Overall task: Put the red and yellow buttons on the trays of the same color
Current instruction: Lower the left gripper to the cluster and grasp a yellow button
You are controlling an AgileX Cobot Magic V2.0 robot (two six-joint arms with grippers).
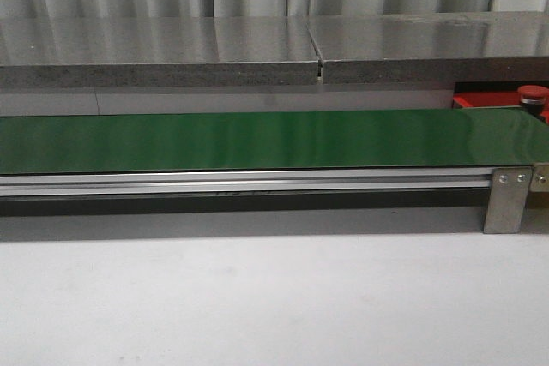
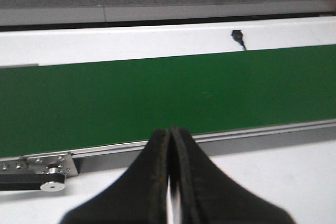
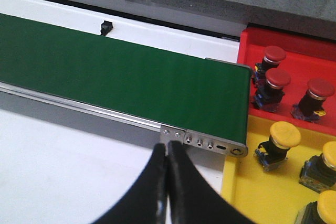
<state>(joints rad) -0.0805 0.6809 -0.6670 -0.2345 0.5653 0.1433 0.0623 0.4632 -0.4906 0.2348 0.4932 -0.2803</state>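
Observation:
Three red buttons [image 3: 274, 54] [image 3: 277, 78] [image 3: 320, 88] stand on the red tray [image 3: 300, 56] past the belt's end. Beside it, the yellow tray [image 3: 262, 192] holds three yellow buttons [image 3: 285, 135] [image 3: 331, 156] [image 3: 328, 205]. In the front view only a strip of the red tray [image 1: 480, 100] and one red button [image 1: 533, 94] show at the far right. My right gripper [image 3: 168, 148] is shut and empty over the white table, near the belt's end bracket. My left gripper [image 2: 171, 132] is also shut and empty, just in front of the belt's rail.
The long green belt [image 1: 257, 139] runs across the table on an aluminium rail [image 1: 249, 182]. Behind it lies a grey stone ledge [image 1: 257, 49]. A small black sensor [image 2: 238, 36] sits on the belt's far side. White tabletop [image 1: 257, 297] lies in front.

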